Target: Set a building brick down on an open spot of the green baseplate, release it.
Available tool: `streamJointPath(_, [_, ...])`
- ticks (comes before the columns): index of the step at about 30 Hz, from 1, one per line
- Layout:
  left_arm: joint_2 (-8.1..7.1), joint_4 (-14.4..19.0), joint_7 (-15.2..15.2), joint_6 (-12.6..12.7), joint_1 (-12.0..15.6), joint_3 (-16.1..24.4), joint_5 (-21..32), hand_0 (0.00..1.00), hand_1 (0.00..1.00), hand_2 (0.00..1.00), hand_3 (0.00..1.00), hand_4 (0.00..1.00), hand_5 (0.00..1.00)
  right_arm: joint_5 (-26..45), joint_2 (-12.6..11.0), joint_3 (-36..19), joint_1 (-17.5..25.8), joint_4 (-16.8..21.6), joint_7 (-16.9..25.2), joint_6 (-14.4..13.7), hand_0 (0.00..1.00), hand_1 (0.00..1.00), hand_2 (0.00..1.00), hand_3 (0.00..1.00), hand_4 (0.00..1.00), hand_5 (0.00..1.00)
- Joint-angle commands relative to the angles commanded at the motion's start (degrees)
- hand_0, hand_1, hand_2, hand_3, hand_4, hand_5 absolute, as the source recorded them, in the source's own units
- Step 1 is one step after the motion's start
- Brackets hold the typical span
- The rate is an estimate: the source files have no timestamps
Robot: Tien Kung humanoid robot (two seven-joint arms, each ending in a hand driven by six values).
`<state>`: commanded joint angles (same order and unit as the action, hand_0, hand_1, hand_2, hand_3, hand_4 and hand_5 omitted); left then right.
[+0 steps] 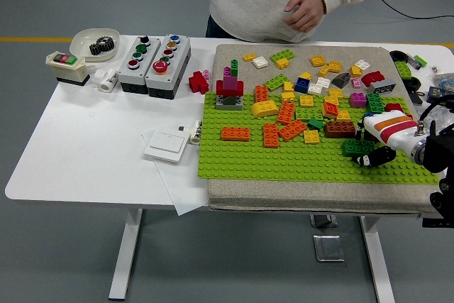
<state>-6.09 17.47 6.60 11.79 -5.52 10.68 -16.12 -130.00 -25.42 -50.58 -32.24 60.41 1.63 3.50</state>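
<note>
Head view: white table point(92, 140) seen from above; a grey mat point(298, 196) covers its right part.
Baseplate point(284, 164): bright green and studded, lying flat on the mat; its front strip and left front part are bare studs; its back half is crowded with bricks.
Right hand point(379, 148): white with orange stripes, entering from the right edge and low over the baseplate's right end; dark fingers point(381, 155) curl around a brick.
Green brick point(355, 148): dark green, blocky, studs on top; held at the hand's left side, at or just above the studs; I cannot tell whether it touches them.
Brown brick point(340, 128): long and dark, lying flat on the baseplate just behind the green brick.
Orange bricks point(271, 135): several long ones near the plate's middle; one lies apart at the left.
Red stack point(230, 92): grey base with red, then magenta and green on top, at the plate's back left corner.
Loose bricks point(323, 69): yellow, green, white and red, scattered on the mat behind the plate.
Person's hand point(303, 10): at the far side, held against a pale sweatshirt, clear of the table.
Button boxes point(154, 55): two grey ones on the bare table, left of the mat.
</note>
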Motion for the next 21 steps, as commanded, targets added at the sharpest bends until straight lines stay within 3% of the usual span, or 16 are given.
streamJointPath(21, [-0.11, 0.02, 0.62, -0.11, 0.26, 0.82, -1.35, 0.742, 0.763, 0.795, 0.698, 0.793, 0.753, 0.0, 0.19, 0.45, 0.31, -1.0, 1.0, -2.05, 0.272, 0.392, 0.504, 0.515, 0.699, 0.473])
